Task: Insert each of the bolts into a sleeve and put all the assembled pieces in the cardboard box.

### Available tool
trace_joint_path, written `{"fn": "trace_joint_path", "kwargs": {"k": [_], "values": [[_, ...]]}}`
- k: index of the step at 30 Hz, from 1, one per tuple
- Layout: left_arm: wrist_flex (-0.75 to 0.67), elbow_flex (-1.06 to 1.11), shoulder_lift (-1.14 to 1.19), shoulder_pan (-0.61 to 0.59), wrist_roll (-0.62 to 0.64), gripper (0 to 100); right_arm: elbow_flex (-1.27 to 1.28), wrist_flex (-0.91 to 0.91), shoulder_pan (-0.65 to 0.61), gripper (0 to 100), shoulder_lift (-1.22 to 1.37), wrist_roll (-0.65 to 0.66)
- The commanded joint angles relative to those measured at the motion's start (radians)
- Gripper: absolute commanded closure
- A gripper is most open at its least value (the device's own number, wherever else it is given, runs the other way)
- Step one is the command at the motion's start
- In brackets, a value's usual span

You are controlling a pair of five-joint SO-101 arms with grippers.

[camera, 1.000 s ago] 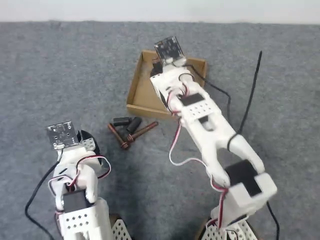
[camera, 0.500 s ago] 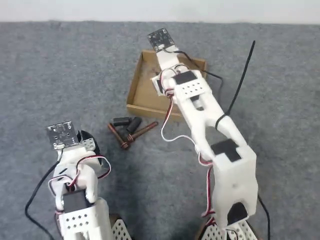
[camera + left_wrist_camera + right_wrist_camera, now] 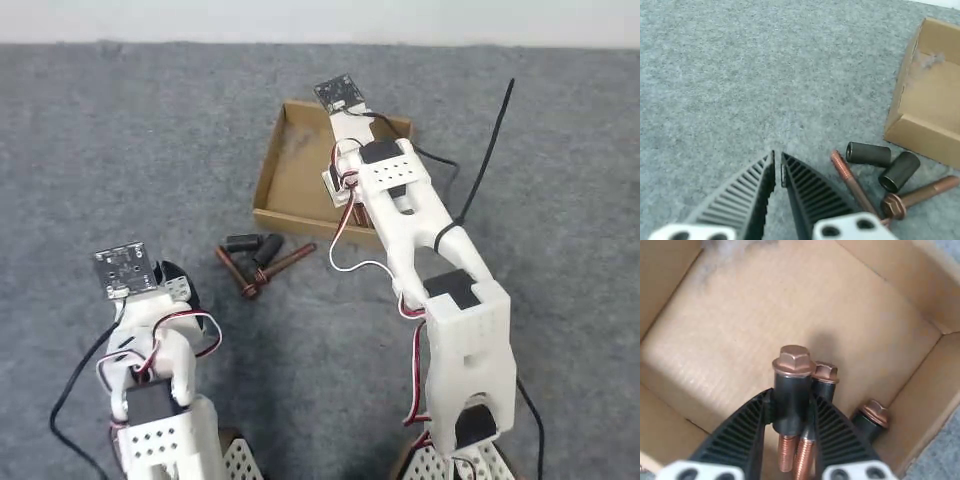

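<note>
Over the cardboard box point(image 3: 295, 165), the right fingers point(image 3: 747, 425) are clenched on the black sleeve point(image 3: 790, 390) of an assembled piece, whose bolt point(image 3: 791, 360) head sticks out past the fingertips. It is probably held low above the box floor so that it can be set beside the two finished pieces point(image 3: 824, 380) lying toward one corner of the box. Just outside the box's near wall, two loose sleeves point(image 3: 868, 153) and two loose bolts point(image 3: 852, 182) wait on the counter point(image 3: 120, 130). The left fingers point(image 3: 805, 182), pressed together and empty, hang near them, likely parked until the drop is done. Since a second ago the right arm has straightened out over the box, while the left arm and loose parts have not moved.
</note>
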Motion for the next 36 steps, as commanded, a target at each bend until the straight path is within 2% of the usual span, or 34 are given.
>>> {"fn": "trace_joint_path", "kwargs": {"k": [1,4,14,20,25,27,32,36], "values": [[-0.032,-0.012,0.014,0.006,-0.012,98,-0.072,0.025,0.004,90.3,-0.038,0.006],[-0.032,-0.012,0.014,0.006,-0.012,98,-0.075,0.068,-0.007,87.6,-0.041,0.006],[-0.032,-0.012,0.014,0.006,-0.012,98,-0.075,0.203,-0.050,99.2,-0.240,-0.005],[-0.032,-0.012,0.014,0.006,-0.012,98,-0.074,0.387,-0.104,99.1,-0.386,-0.206],[-0.028,-0.012,0.014,0.006,-0.012,98,-0.071,0.510,-0.177,99.1,-0.449,-0.463],[-0.028,-0.012,0.014,0.006,-0.012,98,-0.071,0.559,-0.203,99.1,-0.450,-0.529],[-0.026,-0.012,0.014,0.006,-0.012,98,-0.071,0.656,-0.265,99.1,-0.450,-0.548],[-0.026,-0.012,0.014,0.006,-0.012,98,-0.069,0.654,-0.292,99.1,-0.447,-0.551]]}}
